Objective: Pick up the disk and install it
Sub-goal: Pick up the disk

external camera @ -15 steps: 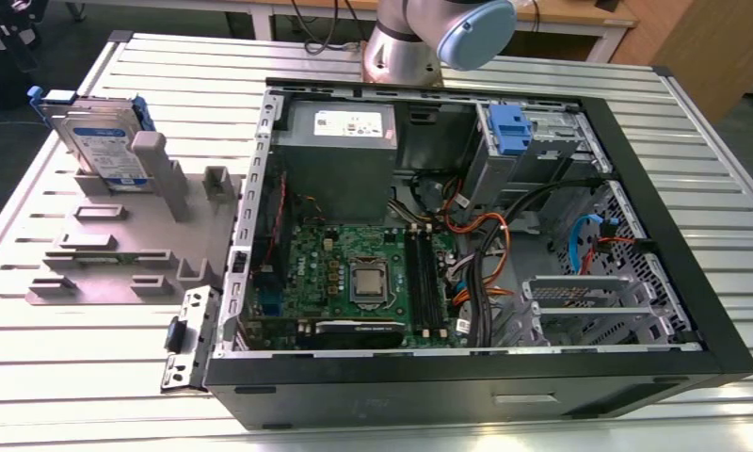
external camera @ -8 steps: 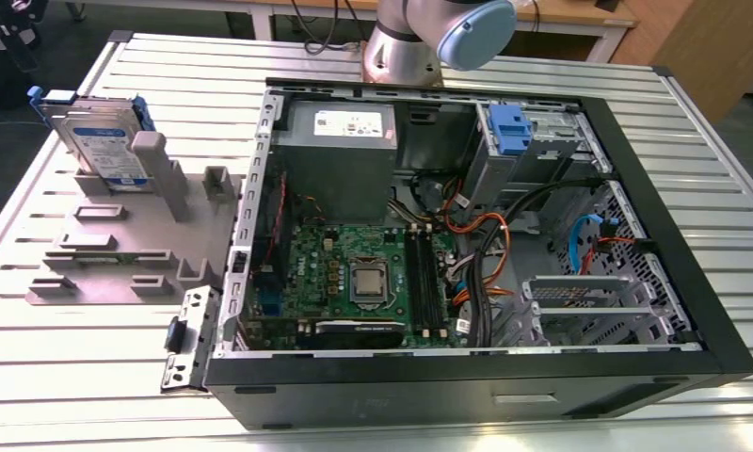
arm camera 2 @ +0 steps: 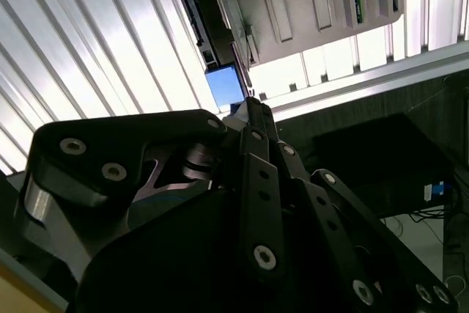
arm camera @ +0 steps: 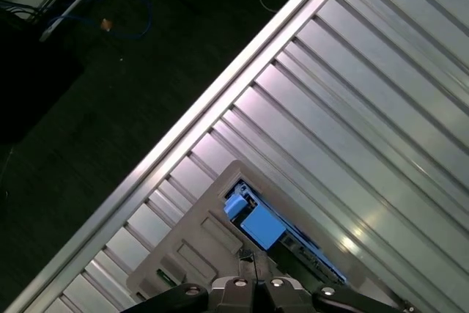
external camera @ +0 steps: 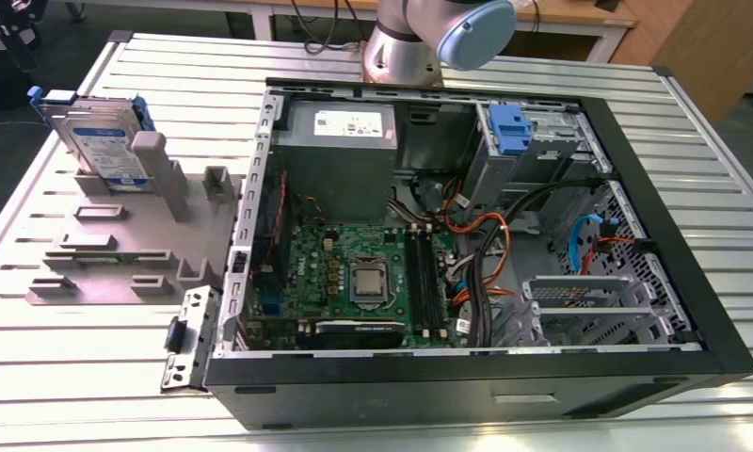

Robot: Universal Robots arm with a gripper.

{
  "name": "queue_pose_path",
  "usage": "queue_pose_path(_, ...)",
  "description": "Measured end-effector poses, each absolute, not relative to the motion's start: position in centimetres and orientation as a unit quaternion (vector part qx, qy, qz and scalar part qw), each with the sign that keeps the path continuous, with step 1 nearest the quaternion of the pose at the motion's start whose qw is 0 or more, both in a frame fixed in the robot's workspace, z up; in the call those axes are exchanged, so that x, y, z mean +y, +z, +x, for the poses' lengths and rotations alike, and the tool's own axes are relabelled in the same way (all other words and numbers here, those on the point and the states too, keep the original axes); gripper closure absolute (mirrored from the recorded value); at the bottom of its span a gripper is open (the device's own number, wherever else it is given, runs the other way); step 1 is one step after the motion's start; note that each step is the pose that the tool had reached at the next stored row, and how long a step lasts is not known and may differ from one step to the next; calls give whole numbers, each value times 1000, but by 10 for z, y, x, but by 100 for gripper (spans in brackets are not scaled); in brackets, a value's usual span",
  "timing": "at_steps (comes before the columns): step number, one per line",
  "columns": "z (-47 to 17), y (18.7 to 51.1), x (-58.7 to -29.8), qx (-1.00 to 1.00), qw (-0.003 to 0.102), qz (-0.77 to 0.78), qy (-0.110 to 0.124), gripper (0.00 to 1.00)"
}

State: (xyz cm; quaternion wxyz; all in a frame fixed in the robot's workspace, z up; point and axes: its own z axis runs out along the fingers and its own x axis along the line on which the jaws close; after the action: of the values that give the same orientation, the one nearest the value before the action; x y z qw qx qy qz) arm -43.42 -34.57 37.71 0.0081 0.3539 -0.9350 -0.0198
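The disk (external camera: pixel 105 143) stood on edge in a grey holder (external camera: pixel 113 247) on the ribbed metal tabletop (external camera: pixel 63 377), at the exterior view's far left, beside an open computer case (external camera: pixel 477 377). The arm (external camera: pixel 433 33) rose at the far edge. In the second wrist view the end effector (arm camera 2: pixel 250 108) hung above the disk's blue frame, clear of it, with its fingers drawn together and holding nothing. Past the tabletop's edge lay a dark floor (arm camera: pixel 110 108) with loose cables (arm camera: pixel 128 16).
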Motion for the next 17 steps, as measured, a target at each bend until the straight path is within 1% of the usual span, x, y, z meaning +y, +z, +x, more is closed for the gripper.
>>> queue_pose_path(17,-434,377,-346,-926,9,376,-20,89)
